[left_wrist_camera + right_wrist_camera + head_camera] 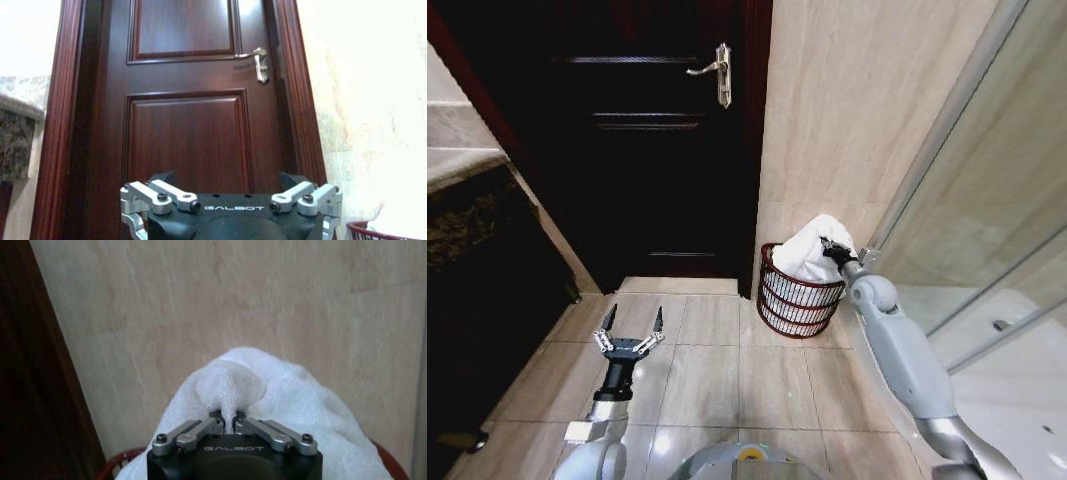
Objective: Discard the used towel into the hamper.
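I see right end effector [830, 247] pinching towel [809, 250] over hamper [795, 300] at 1 o'clock | risk: piled high, may spill over rim on release | left end effector [632, 322] wide, idle at 7 o'clock

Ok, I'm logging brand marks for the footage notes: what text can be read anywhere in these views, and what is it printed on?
"GALBOT" on the black body of the left claw.
"GALBOT" on the black body of the right claw, which pinches the towel.
No other text is visible: none on the door, the wall or the hamper.
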Controlling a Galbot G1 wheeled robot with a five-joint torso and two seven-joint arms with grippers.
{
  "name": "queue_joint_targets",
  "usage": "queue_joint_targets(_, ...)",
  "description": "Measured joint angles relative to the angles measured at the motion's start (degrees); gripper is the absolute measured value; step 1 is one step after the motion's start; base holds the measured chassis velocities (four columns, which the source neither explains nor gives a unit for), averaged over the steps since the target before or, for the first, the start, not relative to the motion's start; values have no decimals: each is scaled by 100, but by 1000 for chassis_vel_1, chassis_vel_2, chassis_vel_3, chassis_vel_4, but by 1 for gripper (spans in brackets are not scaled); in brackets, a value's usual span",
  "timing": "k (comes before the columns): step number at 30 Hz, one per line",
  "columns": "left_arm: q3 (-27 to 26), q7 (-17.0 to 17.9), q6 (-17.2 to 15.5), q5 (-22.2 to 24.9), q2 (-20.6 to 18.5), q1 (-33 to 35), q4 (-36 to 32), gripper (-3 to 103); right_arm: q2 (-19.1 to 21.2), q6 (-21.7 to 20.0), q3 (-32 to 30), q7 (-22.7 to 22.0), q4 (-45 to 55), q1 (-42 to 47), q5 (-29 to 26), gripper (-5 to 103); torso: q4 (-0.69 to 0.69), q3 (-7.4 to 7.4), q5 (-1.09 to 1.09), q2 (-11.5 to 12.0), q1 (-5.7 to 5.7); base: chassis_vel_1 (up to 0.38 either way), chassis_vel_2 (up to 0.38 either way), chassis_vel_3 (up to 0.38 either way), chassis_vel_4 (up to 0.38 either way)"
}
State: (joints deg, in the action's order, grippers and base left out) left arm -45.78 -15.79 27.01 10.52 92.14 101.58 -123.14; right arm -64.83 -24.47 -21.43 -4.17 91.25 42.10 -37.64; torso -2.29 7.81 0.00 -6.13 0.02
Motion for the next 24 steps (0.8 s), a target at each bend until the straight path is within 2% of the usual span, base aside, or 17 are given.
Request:
queue_joint_targets(11,55,-96,-17,128,-5,-161,228,100,35,-80,-209,147,62,258,145,4,1,16,0,-22,-1,0,0,0,0)
queue_joint_targets(13,88,-100,-35,126,-3,-171,223,100,64,-240,-269,243,186,332,152,3,1,21,1,-28,-1,0,0,0,0)
queue_joint_targets(14,108,-100,-51,128,-2,-179,217,100,79,-307,-295,300,233,351,151,8,2,23,0,-31,-1,0,0,0,0)
queue_joint_targets(15,108,-100,-51,128,-2,-179,217,100,79,-307,-295,300,233,351,151,8,2,23,0,-31,-1,0,0,0,0)
queue_joint_targets(19,124,-102,-79,127,-4,-248,217,100,118,-415,-394,419,409,326,134,29,1,29,0,-40,-1,0,0,0,0)
queue_joint_targets(20,124,-102,-79,127,-4,-248,217,100,118,-415,-394,419,409,326,134,29,1,29,0,-40,-1,0,0,0,0)
queue_joint_targets(23,115,-91,-150,135,-50,-320,219,100,115,-247,-401,496,448,319,468,46,1,33,-1,-45,-1,0,0,0,0)
queue_joint_targets(24,115,-91,-150,135,-50,-320,219,100,115,-247,-401,496,448,319,468,46,1,33,-1,-45,-1,0,0,0,0)
